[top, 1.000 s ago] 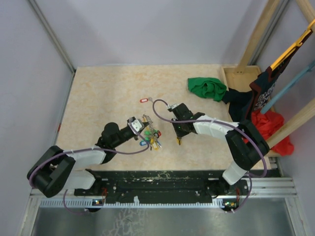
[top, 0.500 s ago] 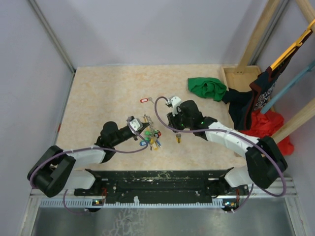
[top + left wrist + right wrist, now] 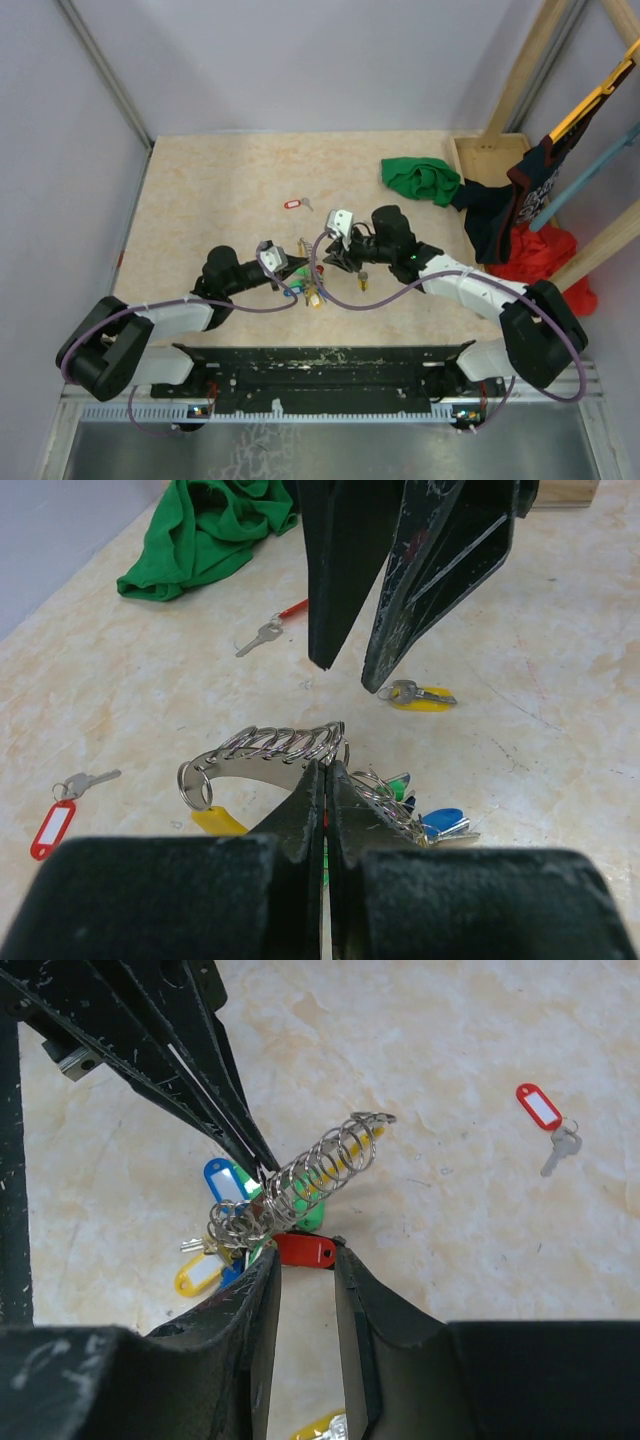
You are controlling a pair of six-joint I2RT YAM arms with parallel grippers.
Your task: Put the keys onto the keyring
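Note:
My left gripper (image 3: 296, 274) is shut on the keyring (image 3: 270, 748), a grey metal ring threaded with several small split rings, and holds it well above the table. Its blue, green, yellow and red tags (image 3: 308, 288) hang below. My right gripper (image 3: 305, 1252) is open; its fingertips (image 3: 325, 660) are short of the ring, with nothing between them. The left gripper (image 3: 262, 1168) shows in the right wrist view too. One loose small key with a yellow piece (image 3: 362, 278) lies on the table behind the right fingers (image 3: 418, 695).
A key with a red oblong tag (image 3: 293, 204) lies further back (image 3: 540, 1105). A slim red-headed key (image 3: 265, 635) lies near it. A green cloth (image 3: 420, 180), a wooden box (image 3: 490, 155) and dark and red clothes (image 3: 545, 250) are at the right.
My right gripper left the loose yellow key on the table and swung left toward the keyring. My left gripper shifted slightly back toward me with the ring.

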